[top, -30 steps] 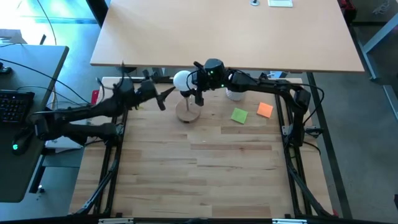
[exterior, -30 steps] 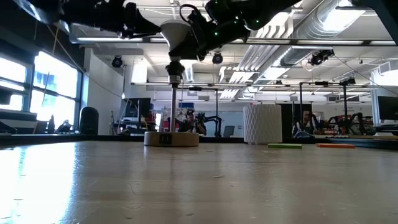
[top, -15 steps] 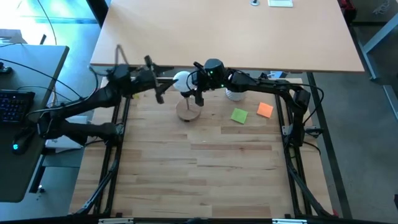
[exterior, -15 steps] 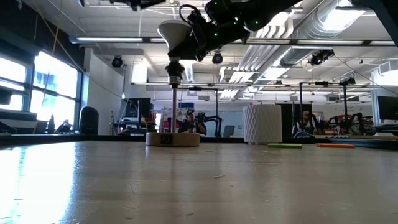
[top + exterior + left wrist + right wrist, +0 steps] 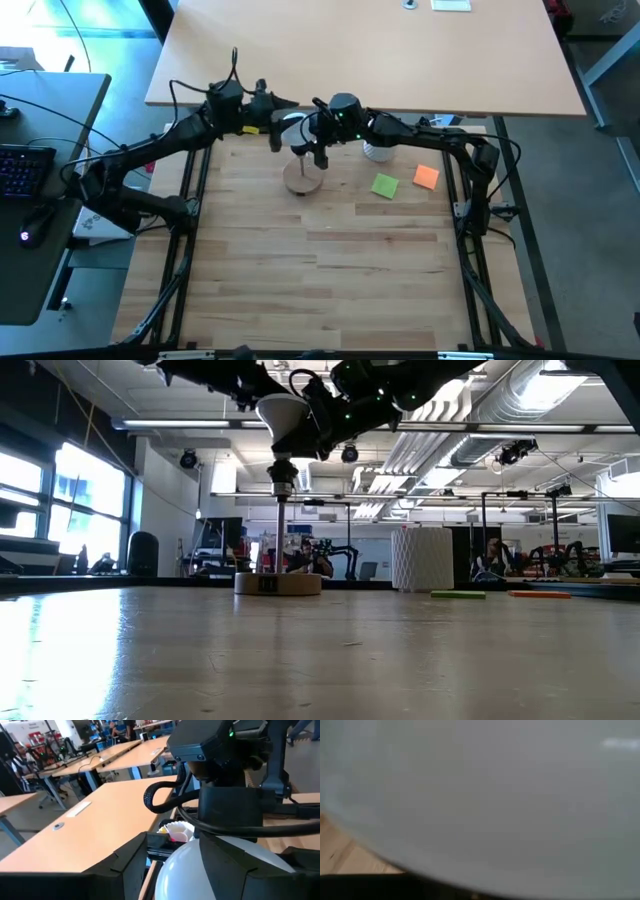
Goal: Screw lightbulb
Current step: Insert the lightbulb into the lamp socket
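Note:
The white lightbulb (image 5: 292,127) stands upright on the black socket (image 5: 281,485), which tops a thin stem on a round wooden base (image 5: 302,180). My right gripper (image 5: 316,133) reaches in from the table's right and is shut on the bulb, whose globe (image 5: 480,795) fills the right wrist view. My left gripper (image 5: 277,122) has come in from the left at bulb height. It is at the bulb, with one dark finger (image 5: 131,865) on each side of the globe (image 5: 185,870). My right gripper holds the bulb's round globe (image 5: 292,418) between its two fingers, coming from the table's right and slanting a little down. The bulb stays upright, neck down on the socket. My left gripper's fingers flank the globe; I cannot tell whether they touch it.
A white ribbed cup (image 5: 377,151) with pink contents stands right of the base. A green note (image 5: 384,185) and an orange note (image 5: 426,177) lie farther right. A large tan table (image 5: 360,50) overhangs the far edge. The near boards lie bare.
My left gripper has swung toward the table's far right, to the bulb's globe, tipping closer to level. My right gripper and the bulb have kept still.

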Robot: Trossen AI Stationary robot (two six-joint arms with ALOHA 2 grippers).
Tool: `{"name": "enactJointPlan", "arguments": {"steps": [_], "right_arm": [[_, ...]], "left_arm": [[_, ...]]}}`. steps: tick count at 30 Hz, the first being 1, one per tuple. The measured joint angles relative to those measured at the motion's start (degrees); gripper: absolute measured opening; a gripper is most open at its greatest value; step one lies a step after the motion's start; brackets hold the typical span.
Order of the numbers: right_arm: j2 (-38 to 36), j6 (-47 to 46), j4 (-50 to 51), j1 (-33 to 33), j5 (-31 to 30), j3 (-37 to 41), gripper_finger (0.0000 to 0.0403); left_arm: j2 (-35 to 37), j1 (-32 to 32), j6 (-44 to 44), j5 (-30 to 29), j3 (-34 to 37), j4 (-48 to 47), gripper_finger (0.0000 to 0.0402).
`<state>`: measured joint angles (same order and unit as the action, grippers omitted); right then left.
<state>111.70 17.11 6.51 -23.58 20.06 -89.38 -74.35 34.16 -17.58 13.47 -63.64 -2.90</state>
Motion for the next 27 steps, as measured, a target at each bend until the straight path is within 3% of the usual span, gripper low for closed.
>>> {"name": "enactJointPlan", "arguments": {"steps": [7,17,27], "right_arm": [[0.1,-0.3,-1.0,0.1,0.0,0.1,0.0154],[-0.1,-0.5,-0.8,-0.6,0.3,0.3,0.0247],[-3.3,-0.5,2.5,-1.6,-1.2,0.5,0.0255]], "left_arm": [[0.2,0.8,3.7,2.5,0.0,-2.5,0.0175],[0.2,0.8,3.9,4.0,0.2,-3.1,0.0174],[0.2,0.8,4.5,4.5,0.2,-3.5,0.0174]]}}
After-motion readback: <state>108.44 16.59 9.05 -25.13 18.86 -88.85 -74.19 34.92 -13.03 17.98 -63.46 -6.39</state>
